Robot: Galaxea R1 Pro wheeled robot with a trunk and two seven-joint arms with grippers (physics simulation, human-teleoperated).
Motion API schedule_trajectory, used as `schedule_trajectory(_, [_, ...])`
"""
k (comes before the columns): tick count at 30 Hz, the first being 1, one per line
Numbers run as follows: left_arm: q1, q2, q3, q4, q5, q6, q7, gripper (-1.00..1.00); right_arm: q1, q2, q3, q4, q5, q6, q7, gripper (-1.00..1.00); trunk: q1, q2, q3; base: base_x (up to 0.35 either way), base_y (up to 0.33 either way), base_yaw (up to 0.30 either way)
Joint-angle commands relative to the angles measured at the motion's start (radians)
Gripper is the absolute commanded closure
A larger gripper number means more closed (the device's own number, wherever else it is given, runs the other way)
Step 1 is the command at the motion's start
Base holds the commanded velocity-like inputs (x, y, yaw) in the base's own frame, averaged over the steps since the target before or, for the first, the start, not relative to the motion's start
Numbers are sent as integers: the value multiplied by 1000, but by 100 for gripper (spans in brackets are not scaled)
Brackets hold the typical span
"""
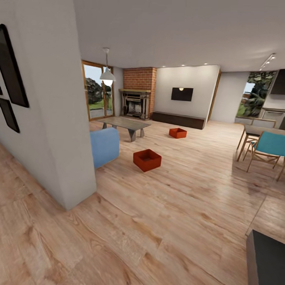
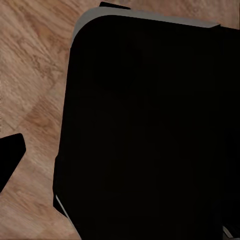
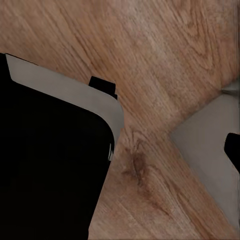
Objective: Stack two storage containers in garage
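Two empty storage containers (image 1: pixel 147 159) (image 1: pixel 177 133), apart

On the plank floor (image 1: pixel 177 210), the near storage container (image 1: pixel 147 159) lies at twelve o'clock, just right of the sofa (image 1: pixel 104 147). The far storage container (image 1: pixel 177 133) sits behind it at one o'clock, right of the low surface (image 1: pixel 124 124). Dining chairs (image 1: pixel 270 149) stand at two o'clock.

left arm: wrist camera faces a broad black body panel (image 2: pixel 150 135)
right arm: same black panel (image 3: pixel 50 170)
end effectors: state cannot be told
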Motion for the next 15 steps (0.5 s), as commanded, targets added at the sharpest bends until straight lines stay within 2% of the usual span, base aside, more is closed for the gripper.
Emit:
schedule_trajectory(1, [0,-1,2,0,6,-2,1,-100,-1,0,7,3,-3,-5,-2,-100,1,0,-1,331,0,-260])
schedule_trajectory(11, [0,1,2,0,6,-2,1,-100,-1,-1,7,3,-3,-5,-2,-100,1,0,-1,331,0,-260])
schedule_trajectory(15, [0,1,2,0,6,-2,1,-100,-1,-2,7,3,-2,-5,-2,-100,1,0,-1,331,0,-129])
